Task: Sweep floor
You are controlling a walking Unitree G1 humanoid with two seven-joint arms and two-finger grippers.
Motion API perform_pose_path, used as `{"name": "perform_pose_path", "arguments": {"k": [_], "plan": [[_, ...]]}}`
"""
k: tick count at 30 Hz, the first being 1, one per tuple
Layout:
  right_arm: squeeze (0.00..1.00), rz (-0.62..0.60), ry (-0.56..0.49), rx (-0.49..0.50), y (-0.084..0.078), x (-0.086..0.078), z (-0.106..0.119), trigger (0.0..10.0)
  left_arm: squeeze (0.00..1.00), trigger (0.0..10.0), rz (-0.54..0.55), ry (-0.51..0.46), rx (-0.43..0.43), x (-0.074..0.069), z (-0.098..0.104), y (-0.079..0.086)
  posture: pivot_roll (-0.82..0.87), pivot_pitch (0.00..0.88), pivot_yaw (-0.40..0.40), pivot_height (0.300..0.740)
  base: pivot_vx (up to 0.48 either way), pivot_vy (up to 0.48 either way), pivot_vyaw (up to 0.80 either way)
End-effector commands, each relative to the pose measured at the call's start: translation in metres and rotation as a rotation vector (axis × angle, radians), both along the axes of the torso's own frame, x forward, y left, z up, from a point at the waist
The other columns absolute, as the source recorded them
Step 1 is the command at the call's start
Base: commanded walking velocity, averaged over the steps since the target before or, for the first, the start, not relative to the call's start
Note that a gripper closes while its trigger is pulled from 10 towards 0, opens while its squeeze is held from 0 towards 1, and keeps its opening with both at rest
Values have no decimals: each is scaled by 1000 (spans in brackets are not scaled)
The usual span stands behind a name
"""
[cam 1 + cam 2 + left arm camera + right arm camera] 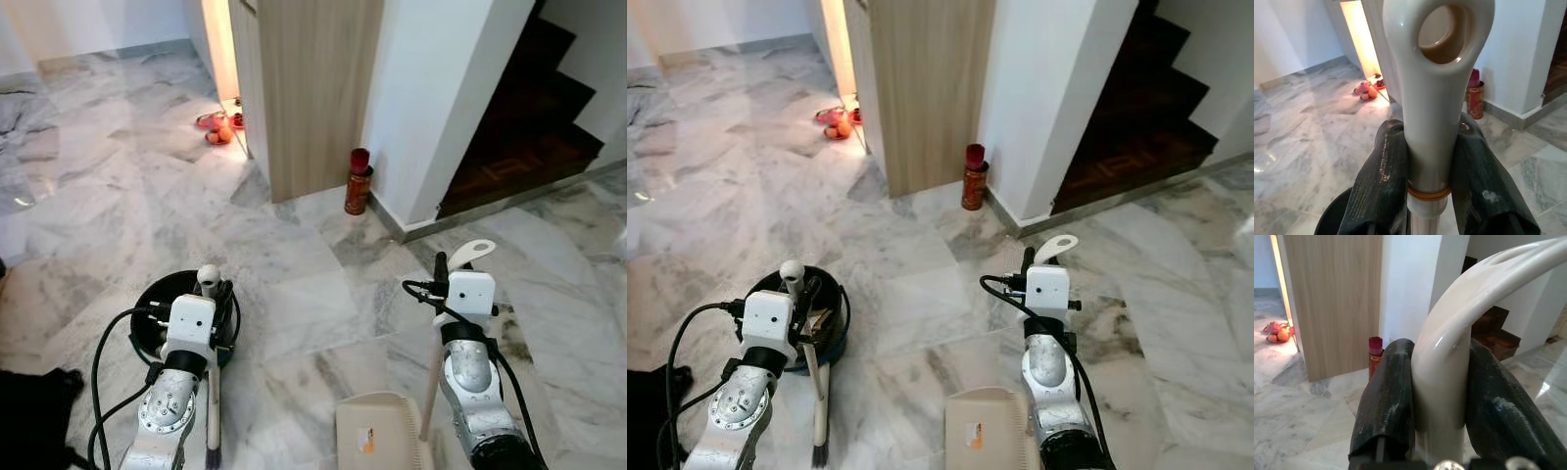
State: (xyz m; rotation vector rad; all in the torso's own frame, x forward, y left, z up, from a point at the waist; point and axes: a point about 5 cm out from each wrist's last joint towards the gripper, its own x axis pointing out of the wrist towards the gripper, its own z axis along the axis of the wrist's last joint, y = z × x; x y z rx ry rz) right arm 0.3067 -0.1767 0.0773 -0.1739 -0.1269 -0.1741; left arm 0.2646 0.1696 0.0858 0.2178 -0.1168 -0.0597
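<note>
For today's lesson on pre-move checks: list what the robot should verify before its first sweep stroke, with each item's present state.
1. Left gripper shut on broom handle: ok.
2. Right gripper shut on dustpan handle: ok.
3. Dustpan low, near the floor: ok.
4. Broom bristles touching floor: cannot tell.
5. Black bin close to broom, could obstruct a stroke: not ok.
6. Dirt to sweep visible: cannot tell.

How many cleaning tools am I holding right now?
2. The broom handle is clamped in the left pincer; the dustpan handle is clamped in the right pincer, its pan on the floor.
</note>
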Motion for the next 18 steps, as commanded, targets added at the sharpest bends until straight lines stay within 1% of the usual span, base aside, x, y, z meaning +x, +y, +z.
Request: {"name": "perform_pose_path", "arguments": {"k": [1,5,8,15,18], "plan": [[0,9,-22,-6,2,3,6,10000,0,10000,3,-27,11,1,4,1,117,28,-16,740,0,0,-800],[0,6,-24,-1,3,3,6,10000,0,10000,1,-16,13,3,2,1,114,9,-13,740,0,0,-800],[0,8,-23,2,5,4,6,10000,0,10000,0,-29,11,7,5,1,115,0,-11,740,0,0,-800],[0,5,-21,3,5,5,6,10000,0,10000,0,-24,15,7,4,2,117,0,-10,740,0,0,-800],[0,2,-20,5,5,6,6,10000,0,10000,-16,-28,24,7,5,0,118,0,-7,740,0,-313,-800]]}}
